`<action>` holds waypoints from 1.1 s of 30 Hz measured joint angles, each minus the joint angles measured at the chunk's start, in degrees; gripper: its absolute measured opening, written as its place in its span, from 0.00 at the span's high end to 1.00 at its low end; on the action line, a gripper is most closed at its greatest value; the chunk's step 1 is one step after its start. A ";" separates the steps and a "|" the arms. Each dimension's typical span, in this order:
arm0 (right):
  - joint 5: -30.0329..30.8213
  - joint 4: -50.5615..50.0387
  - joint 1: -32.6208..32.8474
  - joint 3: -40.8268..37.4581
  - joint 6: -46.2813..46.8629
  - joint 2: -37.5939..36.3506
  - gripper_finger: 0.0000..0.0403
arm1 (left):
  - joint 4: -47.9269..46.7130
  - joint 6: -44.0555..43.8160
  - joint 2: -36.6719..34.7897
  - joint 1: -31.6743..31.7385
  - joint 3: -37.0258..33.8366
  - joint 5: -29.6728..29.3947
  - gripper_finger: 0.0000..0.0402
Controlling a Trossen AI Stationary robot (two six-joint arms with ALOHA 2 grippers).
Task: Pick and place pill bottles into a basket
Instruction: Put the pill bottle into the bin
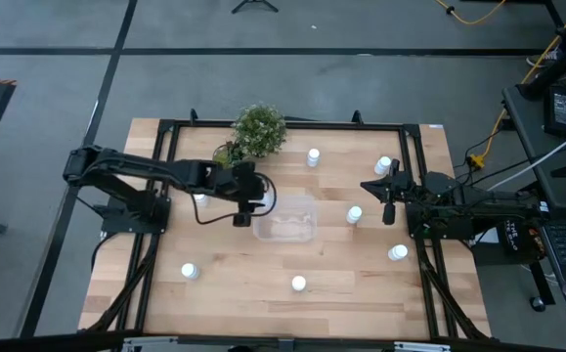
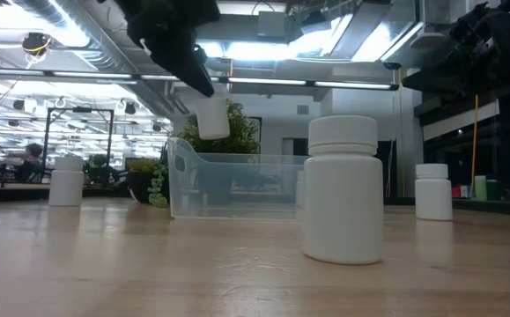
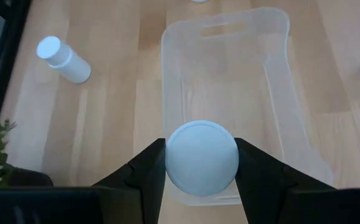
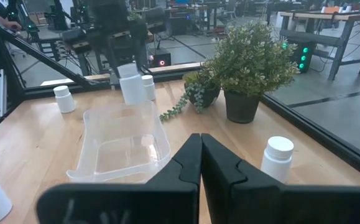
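My left gripper is shut on a white pill bottle and holds it in the air over the left end of the clear basket. In the left wrist view the bottle's cap faces the camera, with the basket beneath it. Several more pill bottles stand upright on the table, among them one far of the basket, one to its right and one near the front edge. My right gripper waits shut and empty at the table's right side. My left gripper pinches the pill bottle between its two fingers, one on each side of its upper part, just below the cap. The fingers slant down from the table's left. The bottle hangs below them, cap up and a little tilted, clear of the basket.
A potted green plant stands at the far edge, just behind the basket. More bottles stand at the front left, the right and the far right. A black frame runs around the table.
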 joint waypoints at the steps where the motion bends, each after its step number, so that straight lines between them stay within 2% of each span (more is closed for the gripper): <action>1: 0.00 0.00 0.00 0.00 -0.03 0.02 0.97 | -1.05 -0.06 0.70 -0.02 0.66 -0.02 0.61; 33: -0.01 -0.26 0.00 0.00 -0.08 0.02 0.97 | 0.62 -4.00 12.79 -0.87 2.06 -0.92 0.61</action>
